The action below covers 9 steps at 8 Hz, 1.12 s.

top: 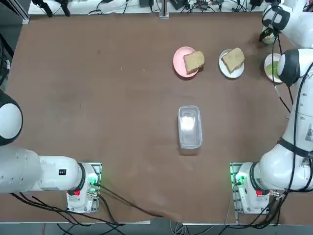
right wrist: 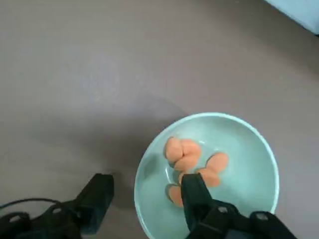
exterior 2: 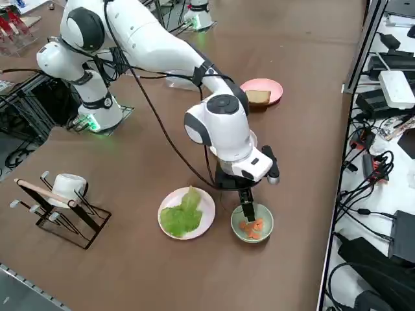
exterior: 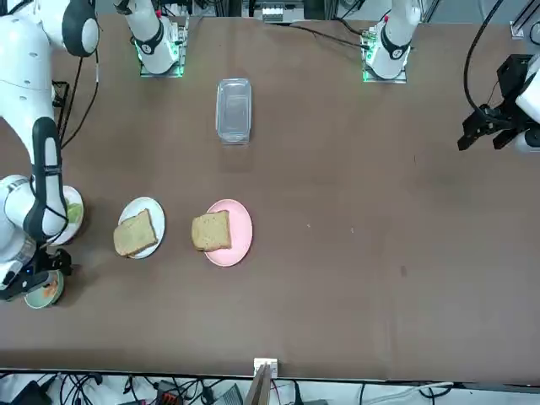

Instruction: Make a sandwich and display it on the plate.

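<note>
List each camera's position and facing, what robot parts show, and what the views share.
Top: overhead, looking down; both arm bases at the near edge; white plate with one bread slice.
Front: across the table, facing the robot; right arm at picture left, over the pale-green bowl.
Right side: raised, looking diagonally; right gripper open, dipping into the pale-green bowl near the lettuce.
Right wrist: on the arm, looking down at its fingers over the orange pieces.
Shared: right side and wrist both show the bowl.
</note>
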Each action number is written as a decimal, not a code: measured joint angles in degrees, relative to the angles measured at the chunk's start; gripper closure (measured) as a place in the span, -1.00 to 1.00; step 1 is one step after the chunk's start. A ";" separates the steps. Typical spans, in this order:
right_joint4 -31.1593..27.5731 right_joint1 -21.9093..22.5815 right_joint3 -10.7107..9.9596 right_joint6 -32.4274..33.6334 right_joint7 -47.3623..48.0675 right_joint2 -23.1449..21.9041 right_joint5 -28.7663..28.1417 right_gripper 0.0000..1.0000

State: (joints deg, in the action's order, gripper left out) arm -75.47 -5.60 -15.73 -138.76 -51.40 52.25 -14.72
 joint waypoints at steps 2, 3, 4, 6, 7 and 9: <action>0.29 0.00 -0.03 0.06 -0.17 0.00 0.09 0.30; 0.65 -0.02 -0.06 0.82 -0.17 -0.19 0.09 0.69; 1.45 -0.03 -0.15 2.92 -0.14 -0.66 0.07 0.96; 4.84 -0.15 -0.58 12.95 0.61 -3.57 -0.10 0.96; 6.66 -0.12 -0.52 18.42 2.08 -5.74 -0.21 0.96; 8.06 0.43 0.65 27.37 6.68 -10.19 -1.71 0.96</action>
State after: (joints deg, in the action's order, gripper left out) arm -67.41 -5.17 -15.08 -111.39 -44.72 42.05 -16.44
